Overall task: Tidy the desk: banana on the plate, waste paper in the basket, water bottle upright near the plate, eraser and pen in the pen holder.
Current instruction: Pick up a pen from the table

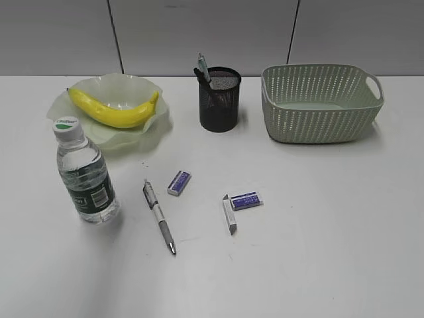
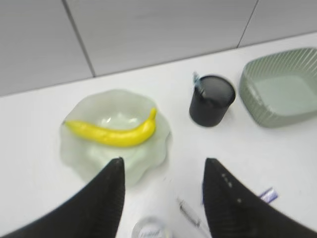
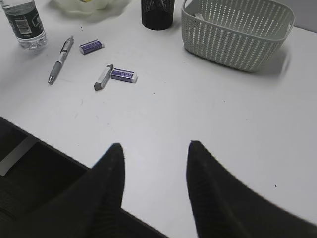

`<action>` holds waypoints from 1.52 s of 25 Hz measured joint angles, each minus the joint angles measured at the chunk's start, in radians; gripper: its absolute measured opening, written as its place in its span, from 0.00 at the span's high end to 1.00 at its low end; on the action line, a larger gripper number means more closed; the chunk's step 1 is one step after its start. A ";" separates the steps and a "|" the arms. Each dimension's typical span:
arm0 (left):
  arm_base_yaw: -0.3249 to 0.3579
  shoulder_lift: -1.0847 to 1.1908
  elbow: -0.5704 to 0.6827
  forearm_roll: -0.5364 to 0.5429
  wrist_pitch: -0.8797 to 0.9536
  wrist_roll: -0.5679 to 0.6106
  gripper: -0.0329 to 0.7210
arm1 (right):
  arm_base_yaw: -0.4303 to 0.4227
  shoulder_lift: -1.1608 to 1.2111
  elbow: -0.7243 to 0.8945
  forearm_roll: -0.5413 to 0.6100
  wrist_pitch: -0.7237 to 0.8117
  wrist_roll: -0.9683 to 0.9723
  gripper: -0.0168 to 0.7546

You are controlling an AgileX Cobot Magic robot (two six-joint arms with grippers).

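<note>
The yellow banana (image 1: 112,109) lies in the pale green plate (image 1: 142,83). The water bottle (image 1: 85,172) stands upright in front of the plate. A silver pen (image 1: 159,217) lies on the desk (image 1: 318,232), with blue-sleeved erasers (image 1: 179,182) (image 1: 246,201) and a white block (image 1: 229,214) beside it. The black pen holder (image 1: 219,99) has pens in it. The waste paper does not show. My left gripper (image 2: 163,161) hangs open and empty above the bottle cap (image 2: 148,230). My right gripper (image 3: 154,145) is open and empty over the desk's front edge.
The sage-green basket (image 1: 321,103) stands at the back right, next to the pen holder. A grey panelled wall runs behind the desk. Neither arm shows in the exterior view. Dark floor lies below the front edge in the right wrist view.
</note>
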 joint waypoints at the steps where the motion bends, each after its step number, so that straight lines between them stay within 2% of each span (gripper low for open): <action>1: 0.000 -0.041 0.001 0.013 0.056 0.000 0.45 | 0.000 0.000 0.000 0.000 0.000 0.000 0.54; 5: 0.000 -0.256 0.122 0.031 0.103 0.000 0.45 | 0.000 0.000 0.000 0.000 0.000 0.000 0.54; 8: 0.000 -0.453 0.308 0.029 0.112 0.000 0.46 | 0.000 0.000 0.000 0.000 0.000 0.000 0.54; 15: 0.000 -0.939 0.830 0.012 0.124 0.000 0.46 | 0.000 0.028 -0.001 0.016 -0.005 -0.042 0.54; 17: 0.000 -1.054 0.949 0.006 0.121 0.000 0.47 | 0.000 0.104 -0.014 0.050 -0.035 -0.103 0.54; 20: 0.000 -1.195 1.074 -0.004 0.075 0.007 0.47 | 0.000 0.274 -0.048 0.106 -0.161 -0.191 0.54; 24: -0.001 -1.314 1.119 -0.034 -0.017 0.053 0.48 | 0.000 0.603 -0.144 0.171 -0.264 -0.228 0.54; 28: -0.001 -1.336 1.133 -0.048 -0.032 0.091 0.48 | 0.000 0.996 -0.315 0.239 -0.272 -0.235 0.54; 32: -0.001 -1.338 1.135 -0.050 -0.034 0.098 0.48 | 0.011 1.327 -0.560 0.321 -0.227 -0.230 0.54; 38: -0.001 -1.338 1.135 -0.051 -0.037 0.099 0.48 | 0.141 1.774 -0.946 0.238 -0.076 -0.068 0.54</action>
